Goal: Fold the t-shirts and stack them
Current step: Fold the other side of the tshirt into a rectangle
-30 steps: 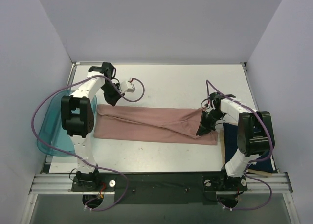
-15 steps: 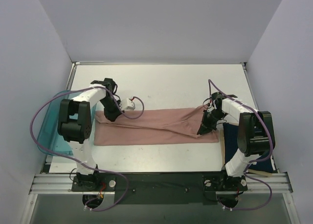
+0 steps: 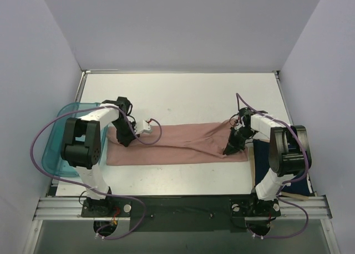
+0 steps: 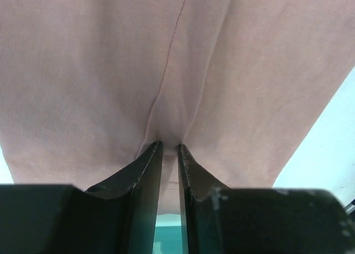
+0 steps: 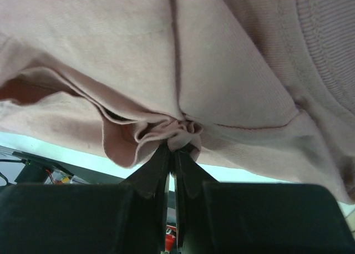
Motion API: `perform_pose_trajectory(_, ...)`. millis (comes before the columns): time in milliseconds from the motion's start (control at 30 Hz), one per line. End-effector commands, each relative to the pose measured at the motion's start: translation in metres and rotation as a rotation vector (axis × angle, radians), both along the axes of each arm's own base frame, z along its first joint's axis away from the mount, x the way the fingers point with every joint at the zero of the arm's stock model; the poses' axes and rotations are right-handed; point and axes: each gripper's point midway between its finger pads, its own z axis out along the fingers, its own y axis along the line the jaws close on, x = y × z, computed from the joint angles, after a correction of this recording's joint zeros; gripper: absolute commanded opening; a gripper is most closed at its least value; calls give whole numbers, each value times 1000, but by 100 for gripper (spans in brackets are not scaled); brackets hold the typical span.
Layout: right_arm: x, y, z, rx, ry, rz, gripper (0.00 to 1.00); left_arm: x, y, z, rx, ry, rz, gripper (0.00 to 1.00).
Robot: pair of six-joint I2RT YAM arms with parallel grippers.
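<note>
At the far left edge sits the see-through teal plastic tray (image 3: pixel 51 148). A wide swing that way could bump it. The left gripper (image 4: pixel 168 146) is slightly open over a small fold at the left end of the long dusty pink cloth t-shirt (image 3: pixel 177 146). Only a little cloth may get between its fingers, so I think it could slip out if pulled hard. The shirt lies in a long strip across the middle of the white table (image 3: pixel 194 93). There is lots of room behind it and less in front. The right gripper (image 5: pixel 173 150) is squeezed tight on a bunched lump at the right end. If one side lifts faster, the fold could go crooked. The dark navy blue cloth t-shirt (image 3: pixel 259 159) lies just beside that end, near the table's right edge, and could get dragged along.
</note>
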Motion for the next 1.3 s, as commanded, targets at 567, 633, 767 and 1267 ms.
perform_pose_trajectory(567, -26, 1, -20, -16, 44, -54, 0, 29, -305, 172, -722, 5, -40, 40)
perform_pose_trajectory(633, -26, 1, -20, -15, 43, -54, 0, 25, -339, 155, -735, 36, -15, 40)
perform_pose_trajectory(767, -24, 2, -21, -4, 30, -52, 0, 22, -375, 127, -750, 52, -15, 45)
perform_pose_trajectory(1267, -33, 2, -23, 3, 11, -52, 0, -2, -405, 57, -648, 105, -98, 45)
